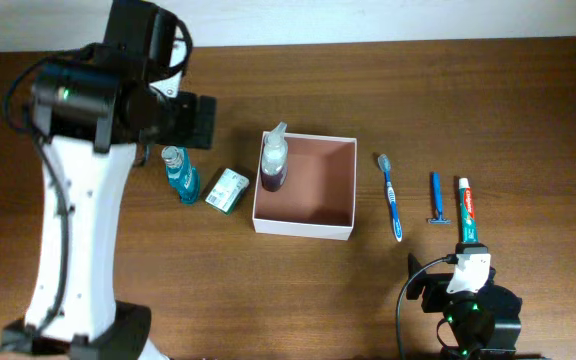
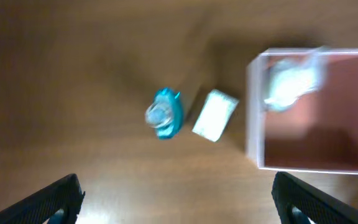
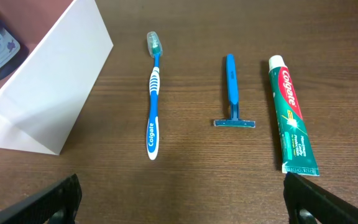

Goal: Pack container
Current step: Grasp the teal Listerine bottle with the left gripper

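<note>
Spacing settles the next pick: the container (image 1: 323, 190) sits on the wooden surface (image 1: 468, 90) with a purple-liquid bottle (image 1: 273, 165) standing in its far-left corner. Just left of the container lies a green-and-white packet (image 2: 215, 114), with an upright teal bottle (image 2: 164, 113) beyond it. The left end effector (image 2: 176, 183) hangs over both, spread wide and empty, so that arm is judged nearer. Right of the container, the toothbrush (image 3: 153, 102), razor (image 3: 232, 93) and Colgate tube (image 3: 293, 118) lie parallel to its wall, ahead of the right end effector (image 3: 180, 183), which is likewise wide open and holds nothing.
</note>
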Controlling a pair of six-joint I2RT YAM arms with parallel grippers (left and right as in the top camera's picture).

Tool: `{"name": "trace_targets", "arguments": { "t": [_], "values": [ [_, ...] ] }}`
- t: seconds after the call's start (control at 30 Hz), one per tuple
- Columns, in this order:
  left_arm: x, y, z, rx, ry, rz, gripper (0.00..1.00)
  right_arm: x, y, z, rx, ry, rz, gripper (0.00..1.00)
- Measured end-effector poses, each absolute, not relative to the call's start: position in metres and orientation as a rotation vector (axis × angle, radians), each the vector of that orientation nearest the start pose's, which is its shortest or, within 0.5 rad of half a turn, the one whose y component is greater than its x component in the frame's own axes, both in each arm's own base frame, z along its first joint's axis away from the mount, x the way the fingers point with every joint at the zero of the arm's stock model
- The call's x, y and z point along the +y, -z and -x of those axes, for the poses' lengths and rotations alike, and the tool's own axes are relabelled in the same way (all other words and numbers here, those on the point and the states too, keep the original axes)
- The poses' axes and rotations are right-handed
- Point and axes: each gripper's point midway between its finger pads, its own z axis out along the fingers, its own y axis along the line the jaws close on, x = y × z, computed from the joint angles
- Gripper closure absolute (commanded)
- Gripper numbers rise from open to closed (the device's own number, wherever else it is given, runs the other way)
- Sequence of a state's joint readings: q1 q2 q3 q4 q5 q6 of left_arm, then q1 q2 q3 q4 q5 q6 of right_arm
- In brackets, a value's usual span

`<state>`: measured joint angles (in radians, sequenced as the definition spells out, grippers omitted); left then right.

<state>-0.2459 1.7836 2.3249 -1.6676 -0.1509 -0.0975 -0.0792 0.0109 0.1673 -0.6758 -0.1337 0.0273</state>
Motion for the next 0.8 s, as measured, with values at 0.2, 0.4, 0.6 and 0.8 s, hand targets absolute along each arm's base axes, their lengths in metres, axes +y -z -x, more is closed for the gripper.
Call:
{"name": "trace_targets", "arguments": {
  "t": [0.2, 0.4, 0.6, 0.8],
  "values": [
    [-0.025, -0.229, -0.378, 2.9, -0.162, -0.016, 0.01, 0.007, -0.093, -0.202, 2.086, -0.108, -0.029, 0.01],
    [-0.023, -0.162, -0.381, 2.978, -0.158, -0.002, 0.01, 0.007, -0.093, -0.202, 2.086, -0.108, -0.029, 0.01],
    [-0.025, -0.123, -0.387, 2.996, -0.15, 0.014, 0.19, 0.007, -0.093, -0.202, 2.087, -0.108, -0.029, 0.01],
    [-0.026, -0.1, -0.388, 3.037, -0.146, 0.046, 0.38, 0.007, -0.093, -0.202, 2.087, -0.107, -0.029, 0.01]
  ]
}}
